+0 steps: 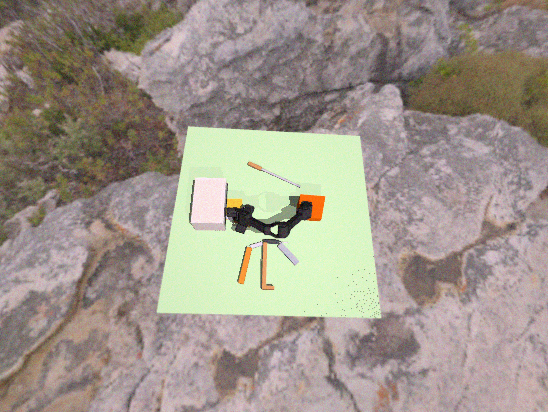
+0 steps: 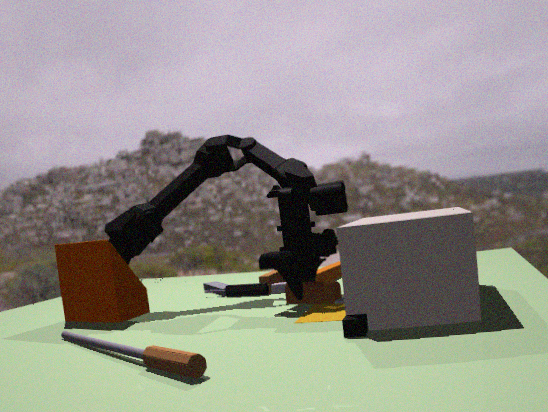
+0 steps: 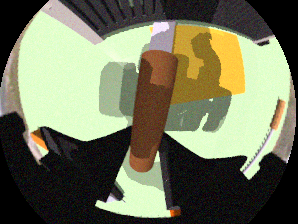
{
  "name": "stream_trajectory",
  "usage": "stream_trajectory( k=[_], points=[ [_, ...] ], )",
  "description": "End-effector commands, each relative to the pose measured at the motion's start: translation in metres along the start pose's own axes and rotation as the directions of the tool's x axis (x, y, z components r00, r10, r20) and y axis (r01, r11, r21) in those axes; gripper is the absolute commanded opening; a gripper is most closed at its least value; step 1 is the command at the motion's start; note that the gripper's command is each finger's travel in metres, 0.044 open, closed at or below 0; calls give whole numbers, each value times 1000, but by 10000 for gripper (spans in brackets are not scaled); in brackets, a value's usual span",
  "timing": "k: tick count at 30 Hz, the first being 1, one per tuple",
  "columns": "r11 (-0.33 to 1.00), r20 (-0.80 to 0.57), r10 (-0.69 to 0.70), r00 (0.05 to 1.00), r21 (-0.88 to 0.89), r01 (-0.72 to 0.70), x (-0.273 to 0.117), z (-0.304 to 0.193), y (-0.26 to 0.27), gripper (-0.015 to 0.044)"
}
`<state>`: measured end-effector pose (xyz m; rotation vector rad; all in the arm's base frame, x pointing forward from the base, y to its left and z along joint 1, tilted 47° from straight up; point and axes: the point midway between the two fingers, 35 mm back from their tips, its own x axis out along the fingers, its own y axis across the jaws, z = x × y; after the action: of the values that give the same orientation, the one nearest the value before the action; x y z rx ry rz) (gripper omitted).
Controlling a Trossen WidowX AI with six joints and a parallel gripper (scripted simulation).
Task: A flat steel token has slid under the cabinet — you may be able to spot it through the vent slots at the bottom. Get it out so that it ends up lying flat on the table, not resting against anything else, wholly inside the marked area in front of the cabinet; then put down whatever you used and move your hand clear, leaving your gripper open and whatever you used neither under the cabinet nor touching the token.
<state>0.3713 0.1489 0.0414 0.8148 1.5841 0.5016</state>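
The white cabinet [image 1: 209, 200] [image 2: 410, 270] [image 3: 75, 22] stands on the green table, its dark slotted front facing the arm. My gripper [image 2: 299, 295] [image 3: 146, 131] points down low over the table before the cabinet. It is shut on the brown handle [image 2: 322, 294] [image 3: 156, 95] of a tool. The tool's flat grey blade [image 3: 163, 37] points at the cabinet's bottom edge, beside the yellow marked area [image 1: 234, 202] [image 2: 320, 317] [image 3: 235, 65]; its far end is hidden. The handle overlaps the area's left edge in the wrist view. The steel token cannot be made out.
A thin rod tool with an orange-brown handle [image 1: 255, 165] [image 2: 175, 361] [image 3: 278, 115] lies to one side. On the other side lie an orange bar [image 1: 244, 265], an L-shaped orange bar [image 1: 265, 265] and a grey blade [image 1: 288, 253]. A black block [image 2: 355, 326] is at the cabinet's front corner.
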Motion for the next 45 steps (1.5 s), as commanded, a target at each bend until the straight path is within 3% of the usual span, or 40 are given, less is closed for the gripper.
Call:
stream_trajectory(
  k=[1,45],
  points=[
    [1000,1,-13,1000,6,13,1,0,-10,0],
    [1000,1,-15,1000,7,15,1,0,-48,0]
  ],
)
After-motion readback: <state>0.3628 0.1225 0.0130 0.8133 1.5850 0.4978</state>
